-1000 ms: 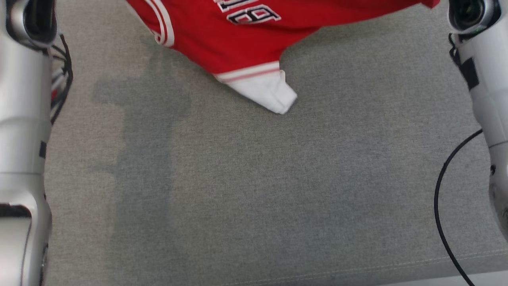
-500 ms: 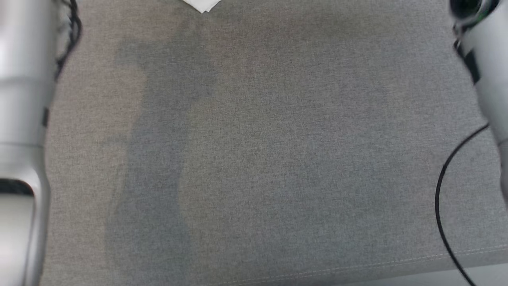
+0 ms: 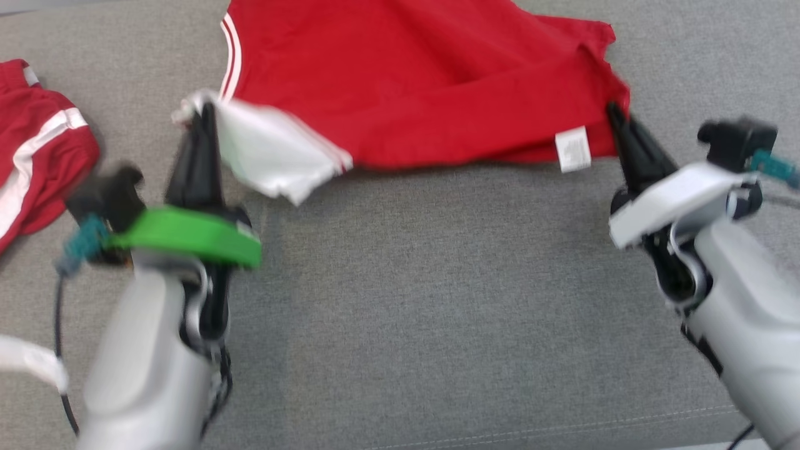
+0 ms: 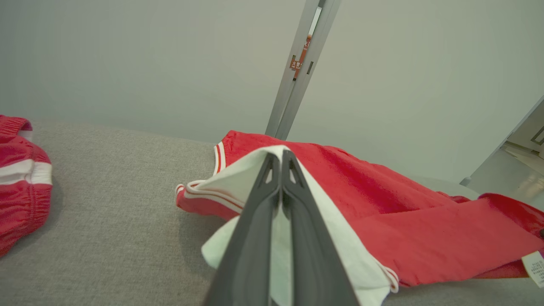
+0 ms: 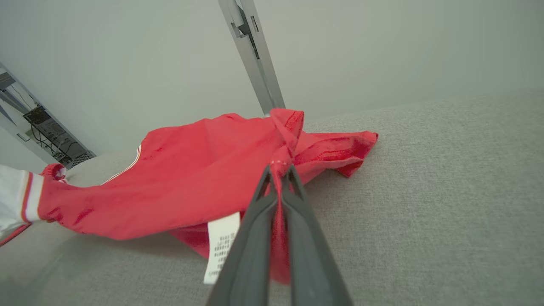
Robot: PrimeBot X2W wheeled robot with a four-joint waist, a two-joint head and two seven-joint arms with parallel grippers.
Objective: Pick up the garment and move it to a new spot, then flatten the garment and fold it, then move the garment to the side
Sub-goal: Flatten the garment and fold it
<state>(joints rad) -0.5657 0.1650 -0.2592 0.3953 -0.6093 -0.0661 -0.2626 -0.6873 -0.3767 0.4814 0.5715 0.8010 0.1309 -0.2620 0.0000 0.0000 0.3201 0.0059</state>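
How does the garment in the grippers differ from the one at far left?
The held garment is spread wide between the left gripper and right gripper; the bunched garment lies crumpled, untouched. The held garment has a white sleeve, the bunched garment a white stripe. Both are red.

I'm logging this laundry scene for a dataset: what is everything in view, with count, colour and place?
jersey: one, red with white sleeve, far side of the surface
care label: one, white, jersey's near edge, right end
second garment: one, red with white stripe, bunched at far left
upholstered surface: one, grey, under everything
metal post: one, grey, behind the surface
left tool: one, black, shut on the white sleeve
right tool: one, black, shut on the jersey's red edge
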